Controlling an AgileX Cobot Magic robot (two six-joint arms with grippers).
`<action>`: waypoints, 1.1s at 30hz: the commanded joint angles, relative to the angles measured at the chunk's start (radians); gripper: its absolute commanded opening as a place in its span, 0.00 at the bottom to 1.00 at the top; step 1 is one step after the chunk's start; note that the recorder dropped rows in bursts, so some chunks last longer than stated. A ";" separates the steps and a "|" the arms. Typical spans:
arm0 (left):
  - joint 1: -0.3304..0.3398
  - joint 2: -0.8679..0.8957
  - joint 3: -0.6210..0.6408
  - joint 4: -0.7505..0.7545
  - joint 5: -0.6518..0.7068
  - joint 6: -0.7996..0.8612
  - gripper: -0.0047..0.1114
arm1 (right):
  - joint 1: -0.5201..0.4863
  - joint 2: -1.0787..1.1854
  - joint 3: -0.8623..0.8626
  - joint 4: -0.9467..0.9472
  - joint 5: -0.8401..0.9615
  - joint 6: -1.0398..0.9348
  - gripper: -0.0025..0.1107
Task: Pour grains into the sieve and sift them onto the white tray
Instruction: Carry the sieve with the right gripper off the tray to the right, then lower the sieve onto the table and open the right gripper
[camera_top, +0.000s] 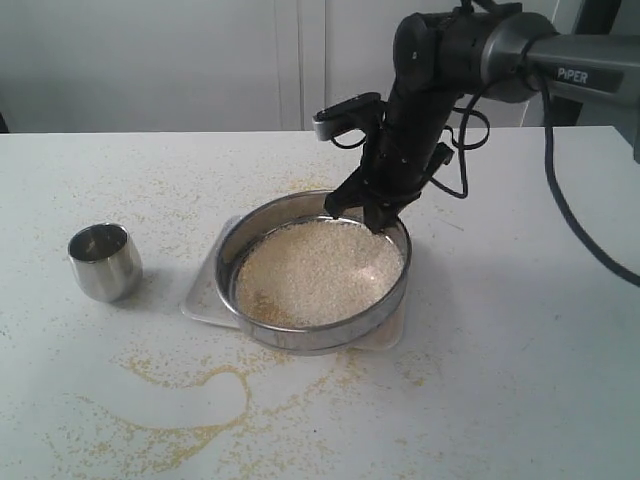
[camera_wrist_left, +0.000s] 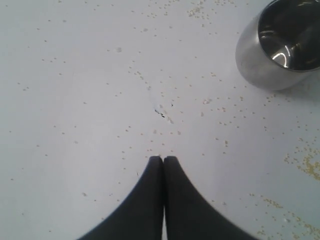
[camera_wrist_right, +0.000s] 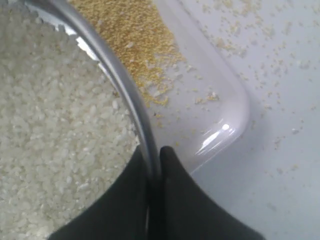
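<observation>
White tabletop (camera_top: 520, 330), strewn with yellow meal, carries the white tray (camera_top: 198, 300). The sieve (camera_top: 300, 338) sits on that tray, its far rim pinched between the right jaws. A steel cup (camera_top: 104, 262) stands well apart. Pale grains (camera_top: 318, 270) cover the mesh. The left jaws are pressed together, empty.

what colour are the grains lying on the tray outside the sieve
Golden-yellow; the grains on the tray show best in the right wrist view.
</observation>
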 joint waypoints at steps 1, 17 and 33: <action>0.001 -0.007 -0.001 -0.005 0.011 -0.002 0.04 | -0.009 -0.029 -0.008 0.007 -0.008 0.038 0.02; 0.001 -0.007 -0.001 -0.005 0.011 -0.002 0.04 | -0.305 -0.168 0.008 0.038 0.062 0.033 0.02; 0.001 -0.007 -0.001 -0.005 0.011 -0.002 0.04 | -0.525 -0.216 0.341 0.059 -0.316 0.022 0.02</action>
